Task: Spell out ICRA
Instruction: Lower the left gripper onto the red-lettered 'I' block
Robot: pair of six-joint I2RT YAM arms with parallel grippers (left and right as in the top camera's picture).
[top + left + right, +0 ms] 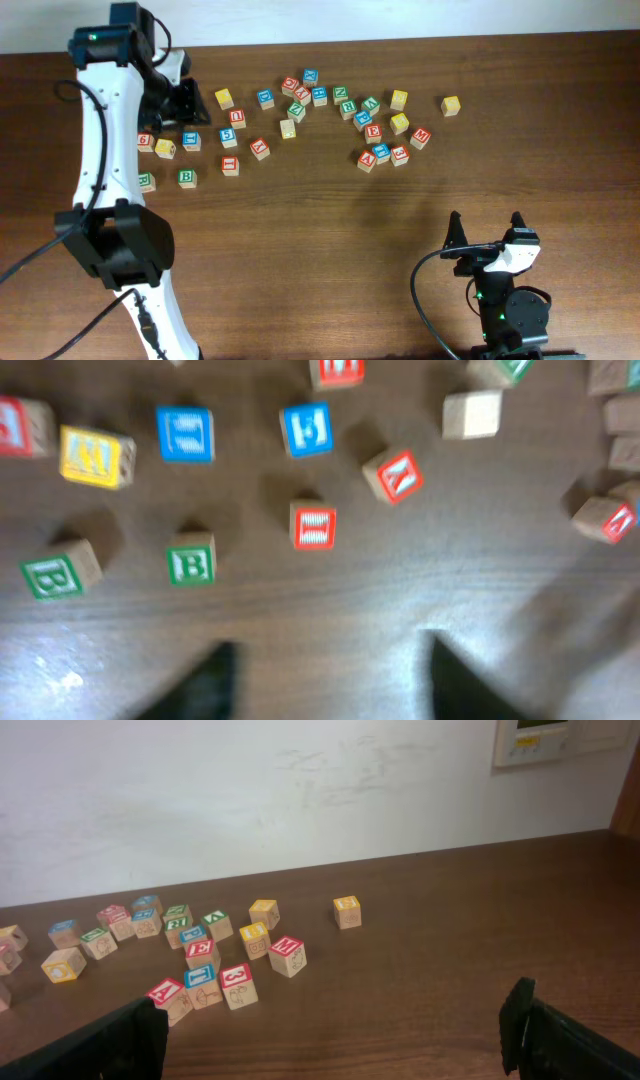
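Left gripper [330,675] hangs parted, empty, red I cube [313,525] just ahead; an off-centre descent could knock the green B cube [190,560] beside it. Right gripper [335,1005] gapes idle.

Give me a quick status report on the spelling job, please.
Left end effector open, empty. Right end effector open, empty. Red I cube lies alone, unplaced; nothing blocks it.
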